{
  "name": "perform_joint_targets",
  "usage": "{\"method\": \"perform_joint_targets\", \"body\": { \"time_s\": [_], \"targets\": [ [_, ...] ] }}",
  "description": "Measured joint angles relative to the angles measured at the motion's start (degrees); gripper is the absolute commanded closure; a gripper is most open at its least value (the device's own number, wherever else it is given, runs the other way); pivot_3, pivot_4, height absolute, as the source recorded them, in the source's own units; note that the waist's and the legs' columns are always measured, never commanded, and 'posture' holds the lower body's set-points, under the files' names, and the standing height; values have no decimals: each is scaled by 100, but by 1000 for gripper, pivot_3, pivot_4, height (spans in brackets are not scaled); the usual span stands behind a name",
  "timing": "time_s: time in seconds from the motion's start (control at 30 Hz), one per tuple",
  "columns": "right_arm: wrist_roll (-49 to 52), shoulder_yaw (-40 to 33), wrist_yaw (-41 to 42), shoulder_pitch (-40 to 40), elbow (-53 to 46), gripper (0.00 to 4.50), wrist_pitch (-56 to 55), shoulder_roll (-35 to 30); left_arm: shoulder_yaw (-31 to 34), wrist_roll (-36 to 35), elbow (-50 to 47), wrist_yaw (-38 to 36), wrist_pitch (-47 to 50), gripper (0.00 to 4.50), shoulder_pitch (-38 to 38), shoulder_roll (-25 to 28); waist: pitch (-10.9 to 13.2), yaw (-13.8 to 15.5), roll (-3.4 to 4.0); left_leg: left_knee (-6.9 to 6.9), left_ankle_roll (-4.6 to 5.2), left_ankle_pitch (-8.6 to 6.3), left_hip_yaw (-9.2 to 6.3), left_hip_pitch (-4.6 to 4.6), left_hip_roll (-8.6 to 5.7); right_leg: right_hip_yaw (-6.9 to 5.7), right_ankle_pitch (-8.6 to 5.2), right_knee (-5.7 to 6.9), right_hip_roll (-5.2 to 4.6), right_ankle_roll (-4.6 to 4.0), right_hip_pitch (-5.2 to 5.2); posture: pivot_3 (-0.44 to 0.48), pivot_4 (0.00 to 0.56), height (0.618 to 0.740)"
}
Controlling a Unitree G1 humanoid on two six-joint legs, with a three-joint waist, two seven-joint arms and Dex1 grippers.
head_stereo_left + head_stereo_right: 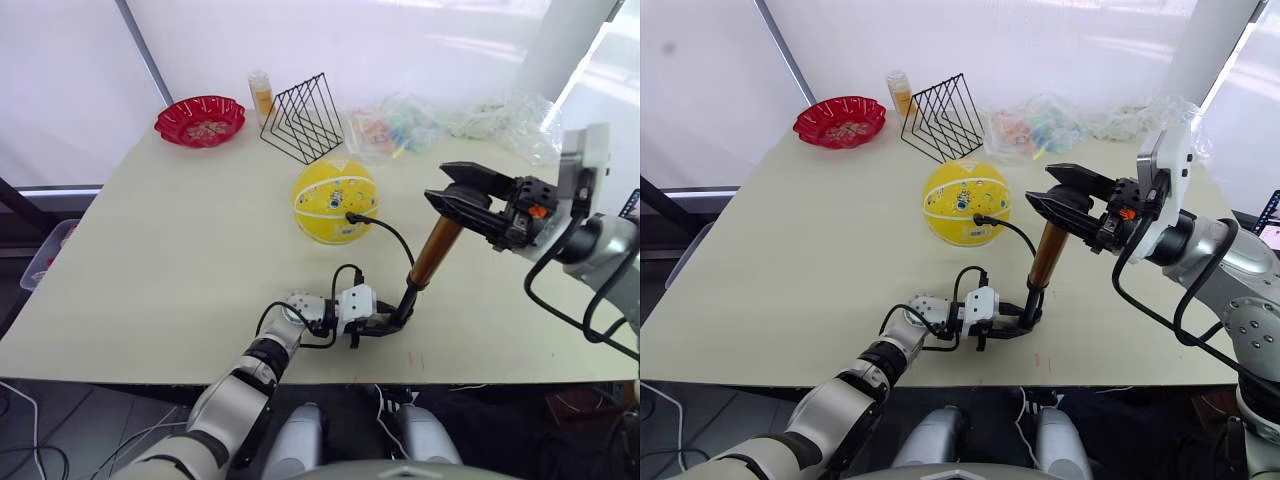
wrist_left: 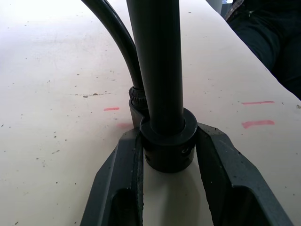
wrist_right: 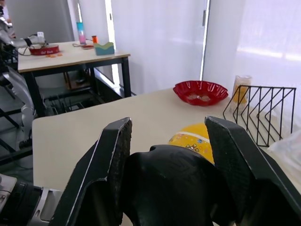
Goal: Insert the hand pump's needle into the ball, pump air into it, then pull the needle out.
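The round yellow ball (image 1: 334, 201) rests mid-table, and the needle (image 1: 350, 216) sits in its right side, with the black hose curving away from it. The gold hand pump (image 1: 433, 251) stands tilted near the front edge. My left gripper (image 1: 395, 322) is shut on the pump's black lower end (image 2: 167, 143), low on the table. My right gripper (image 1: 468, 203) is shut on the black handle (image 3: 174, 190) at the pump's top, to the right of the ball.
A red bowl (image 1: 200, 120) stands at the back left. A black wire rack (image 1: 301, 118) and an orange bottle (image 1: 261, 94) are behind the ball. Crumpled clear plastic bags (image 1: 450, 125) lie at the back right. Another table (image 3: 70, 54) stands across the room.
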Motion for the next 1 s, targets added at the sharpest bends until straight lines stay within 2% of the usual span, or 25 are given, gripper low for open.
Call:
{"method": "perform_joint_targets", "body": {
  "time_s": [0.27, 0.37, 0.5, 0.6, 0.77, 0.83, 1.0],
  "targets": [
    [-187, -83, -19, 508, -382, 2491, -192, -98, -19, 12, 2, 21, 0, 3387, 7, 2, -8, 0, -15, 0, -9, -6, -1, 6, -1, 1, -2, 0, -5, -2, 2, 0, 150, 737],
    [-741, 394, -20, 1063, -426, 2491, -476, 219, -18, 19, 2, 23, 0, 3387, 45, 23, -37, 1, -45, -3, -12, -7, -5, 12, 18, -3, -14, -1, -7, -22, 5, 0, 150, 737],
    [-1373, 900, 39, 1305, -394, 2491, -767, 384, -16, 20, 2, 36, 0, 3387, 47, 34, -42, -17, -40, -3, -12, -7, -2, 13, 18, -1, -14, -1, -8, -23, 5, 0, 150, 737],
    [-1989, 1326, 113, 1614, -94, 2491, -1192, 807, -16, 24, 3, 27, 1, 3387, 72, 51, -57, -19, -51, -9, -12, -7, -12, 14, 23, -12, -15, -1, -4, -25, 4, 0, 150, 737],
    [-2798, 1818, 351, 2016, 397, 2491, -1871, 1033, -17, 32, 8, 41, 3, 3387, 77, 51, -62, -24, -52, -9, -11, -7, -10, 16, 22, -11, -15, -1, 0, -25, 5, 0, 150, 737],
    [-2969, 1856, 413, 2164, 607, 2491, -2176, 1265, -17, 33, 9, 40, 4, 3387, 77, 51, -62, -24, -51, -10, -11, -7, -12, 15, 23, -12, -15, -1, 1, -25, 6, 0, 150, 737],
    [-2846, 1631, 548, 2093, 559, 2491, -2145, 1255, -17, 33, 9, 30, 3, 3387, 53, 49, -57, -26, -48, -9, -12, -7, -8, 16, 22, -9, -15, -1, -1, -25, 7, 0, 150, 737]
  ]
}}
